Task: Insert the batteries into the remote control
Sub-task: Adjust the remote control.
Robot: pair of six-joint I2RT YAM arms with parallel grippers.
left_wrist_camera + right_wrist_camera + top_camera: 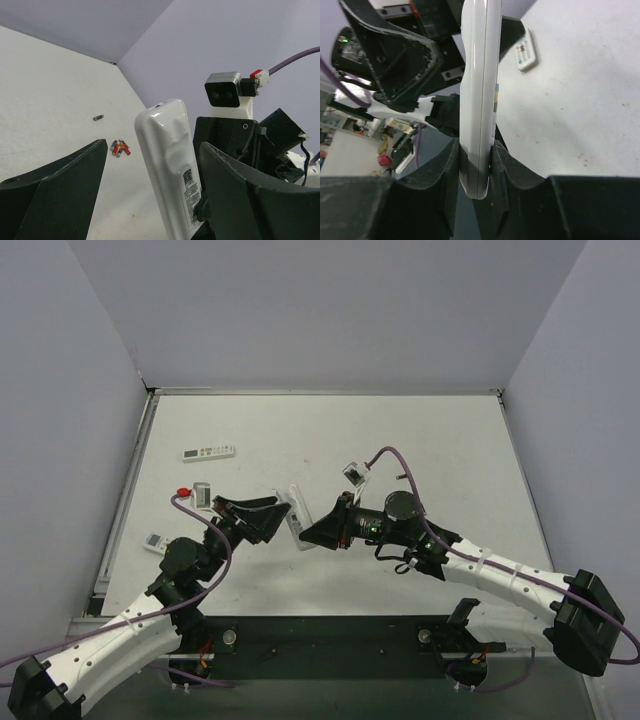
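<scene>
Remote control (167, 165) held upright at centre of the overhead view: glossy white back, moulded cover, printed label low down. Right gripper (476, 150) clamped tight on one end. Left gripper (152, 147) spread wide, flanking it, gripping nothing. Batteries (120, 148) clustered on table, lower left of remote.

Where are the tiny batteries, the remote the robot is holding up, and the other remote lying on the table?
batteries (120, 148): left wrist view, middle of the little pile.
held remote (167, 165): left wrist view, on its white back.
other remote (208, 452): top external view, its middle.
</scene>
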